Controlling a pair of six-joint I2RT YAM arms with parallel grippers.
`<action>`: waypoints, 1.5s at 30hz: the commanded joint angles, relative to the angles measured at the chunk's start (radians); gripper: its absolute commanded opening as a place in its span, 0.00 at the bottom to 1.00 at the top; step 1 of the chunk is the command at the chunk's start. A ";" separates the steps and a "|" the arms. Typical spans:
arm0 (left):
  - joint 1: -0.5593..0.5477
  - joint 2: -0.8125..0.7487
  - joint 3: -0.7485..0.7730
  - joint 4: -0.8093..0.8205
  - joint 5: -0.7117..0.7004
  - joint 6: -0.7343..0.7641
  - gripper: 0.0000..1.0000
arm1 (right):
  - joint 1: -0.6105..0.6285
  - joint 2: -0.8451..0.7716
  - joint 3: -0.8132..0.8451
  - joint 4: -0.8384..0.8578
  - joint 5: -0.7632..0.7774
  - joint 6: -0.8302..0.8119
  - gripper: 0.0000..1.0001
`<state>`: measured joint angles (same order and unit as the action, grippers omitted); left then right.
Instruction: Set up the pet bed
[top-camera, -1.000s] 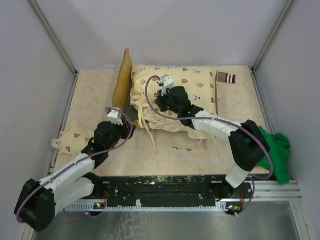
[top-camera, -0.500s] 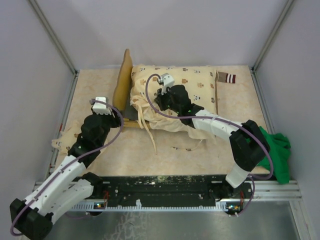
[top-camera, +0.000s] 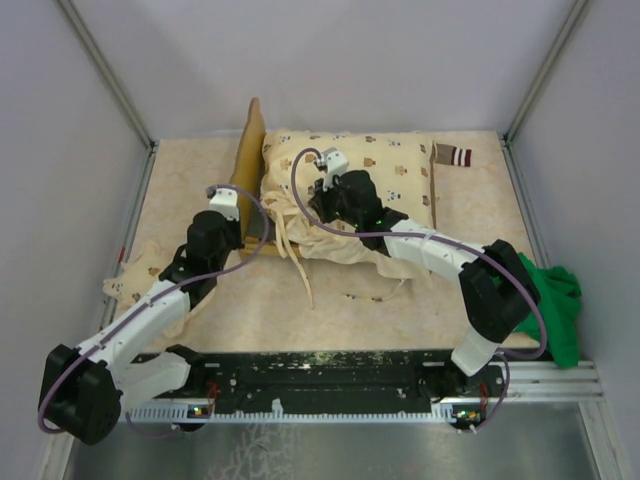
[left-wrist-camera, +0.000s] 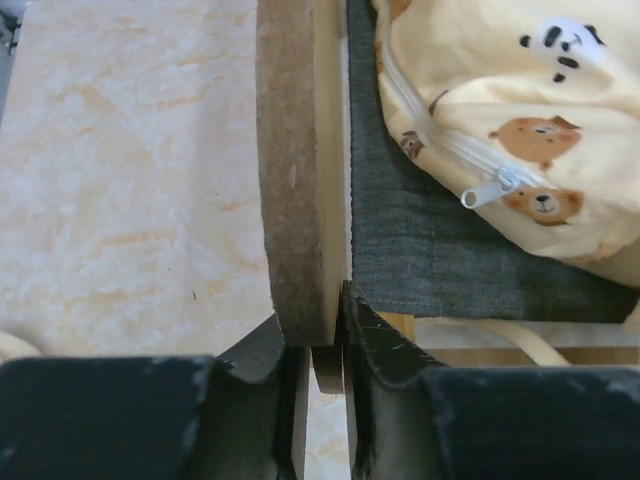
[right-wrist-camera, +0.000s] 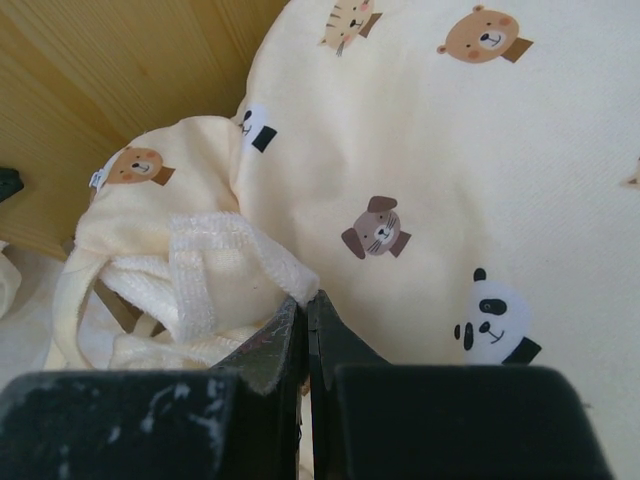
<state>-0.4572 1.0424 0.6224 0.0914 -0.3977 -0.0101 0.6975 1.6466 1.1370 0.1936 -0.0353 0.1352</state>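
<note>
The left gripper (left-wrist-camera: 322, 335) has been swung out to the side and then brought back in. Now it is held up at the headboard end of the pet bed (top-camera: 246, 165). A thin strip of the bed's wood is seen right between its two fingers (left-wrist-camera: 378, 338). The thick headboard (left-wrist-camera: 290, 120) runs straight ahead of them, and the dark grey base (left-wrist-camera: 430, 250) lies just to their right. The fingers are drawn in close on both sides of the wood, but whether it is squeezed tight yet cannot be told. The right gripper (right-wrist-camera: 305, 305) has not been moved at all in this time. Its fingers are pressed together, and a fold of the cream cushion (right-wrist-camera: 450, 150) looks to be pinched between the tips. A white strap (right-wrist-camera: 200, 270) is just to the left of them, and the wooden headboard is up ahead on the left. The bed itself has been left where it was, with its headboard upright and the cushion lying on its base. So it is judged that the bed is being held steady on the left side so that the cushion can be tugged into place on the right side. The corner of the cushion by the right fingers is bunched up and not flat, so the job is thought to be only partly done.
</note>
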 joint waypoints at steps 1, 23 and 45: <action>0.002 -0.049 0.051 0.032 0.146 0.041 0.11 | -0.012 -0.030 0.016 0.039 0.011 0.018 0.00; 0.002 -0.054 0.340 -0.185 0.257 -0.175 0.00 | 0.193 -0.517 -0.427 0.229 0.417 0.220 0.45; 0.003 -0.004 0.542 -0.403 0.290 -0.321 0.00 | 0.626 0.217 -0.443 1.237 0.598 -0.199 0.50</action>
<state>-0.4469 1.0603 1.0370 -0.4362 -0.2039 -0.2222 1.3239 1.7706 0.6018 1.1568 0.5304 0.0162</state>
